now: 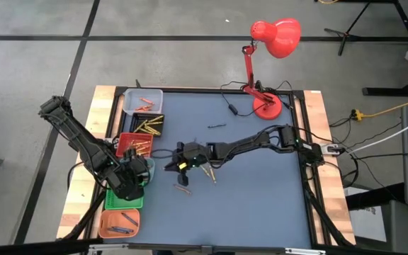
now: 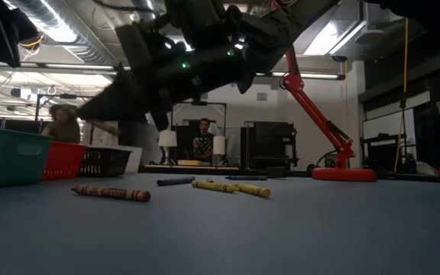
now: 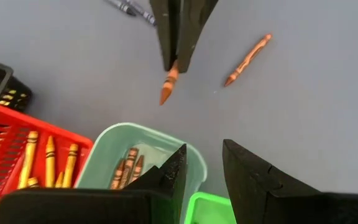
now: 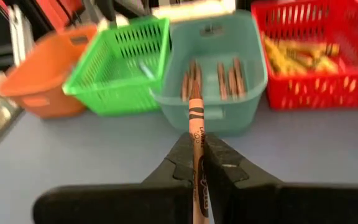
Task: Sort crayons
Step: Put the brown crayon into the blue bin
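My right gripper (image 4: 197, 163) is shut on a brown crayon (image 4: 195, 118) above the table, just right of the row of bins (image 1: 170, 166). The crayon's tip points at a teal bin (image 4: 211, 112) holding several brown crayons. My left gripper (image 3: 205, 171) hangs open over the teal and green bins (image 1: 139, 172), touching nothing. Loose crayons lie flat on the blue table: a brown one (image 2: 111, 192), two dark ones (image 2: 176, 182) and two yellow ones (image 2: 212, 186). My right gripper pinches the brown crayon's wrapped shaft (image 4: 196, 154) between its two fingers. The crayon lies along the fingers, and its pointed end (image 3: 168, 84) sticks out past the fingertips. The fingers come from the table's right, slanting slightly down. The crayon is lifted clear of the table.
Along the table's left edge stand a pale bin (image 1: 144, 101) with orange crayons, a black bin (image 1: 151, 126), a red bin (image 4: 316, 56) with yellow crayons, a green bin (image 4: 117, 62) and an orange bin (image 4: 48, 74). A red desk lamp (image 1: 268, 42) stands far right.
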`<state>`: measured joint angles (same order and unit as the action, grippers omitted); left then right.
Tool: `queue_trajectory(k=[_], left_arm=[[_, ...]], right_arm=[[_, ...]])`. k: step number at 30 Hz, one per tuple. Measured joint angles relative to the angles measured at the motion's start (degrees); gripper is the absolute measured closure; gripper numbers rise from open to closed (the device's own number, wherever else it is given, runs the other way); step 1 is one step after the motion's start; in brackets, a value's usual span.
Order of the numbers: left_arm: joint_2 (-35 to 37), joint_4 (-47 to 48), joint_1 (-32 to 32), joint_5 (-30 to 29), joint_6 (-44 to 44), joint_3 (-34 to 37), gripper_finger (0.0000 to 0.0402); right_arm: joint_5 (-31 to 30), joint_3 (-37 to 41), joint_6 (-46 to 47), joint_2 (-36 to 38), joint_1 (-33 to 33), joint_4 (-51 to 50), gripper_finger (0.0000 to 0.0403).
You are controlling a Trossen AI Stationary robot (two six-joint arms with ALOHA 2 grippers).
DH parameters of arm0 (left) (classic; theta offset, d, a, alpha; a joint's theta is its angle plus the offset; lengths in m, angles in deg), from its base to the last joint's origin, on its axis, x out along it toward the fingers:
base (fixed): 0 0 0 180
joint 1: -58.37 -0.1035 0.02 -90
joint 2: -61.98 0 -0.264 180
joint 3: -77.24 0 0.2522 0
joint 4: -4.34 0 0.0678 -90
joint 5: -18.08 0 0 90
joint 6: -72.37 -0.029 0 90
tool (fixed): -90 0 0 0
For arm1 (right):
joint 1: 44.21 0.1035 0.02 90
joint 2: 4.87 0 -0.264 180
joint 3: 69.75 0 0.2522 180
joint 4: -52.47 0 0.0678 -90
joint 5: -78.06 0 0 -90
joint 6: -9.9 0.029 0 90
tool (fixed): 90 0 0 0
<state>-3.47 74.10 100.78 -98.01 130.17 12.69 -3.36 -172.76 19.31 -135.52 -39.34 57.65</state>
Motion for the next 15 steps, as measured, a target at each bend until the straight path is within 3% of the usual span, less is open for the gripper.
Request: queue_trajectory(k=[15], left_arm=[[0.0,-6.4,0.0,-2.9,-1.0,0.0,0.0313]], right_arm=[[-4.8,-0.1,-0.3,0.1,-0.1,11.6,0.0387]])
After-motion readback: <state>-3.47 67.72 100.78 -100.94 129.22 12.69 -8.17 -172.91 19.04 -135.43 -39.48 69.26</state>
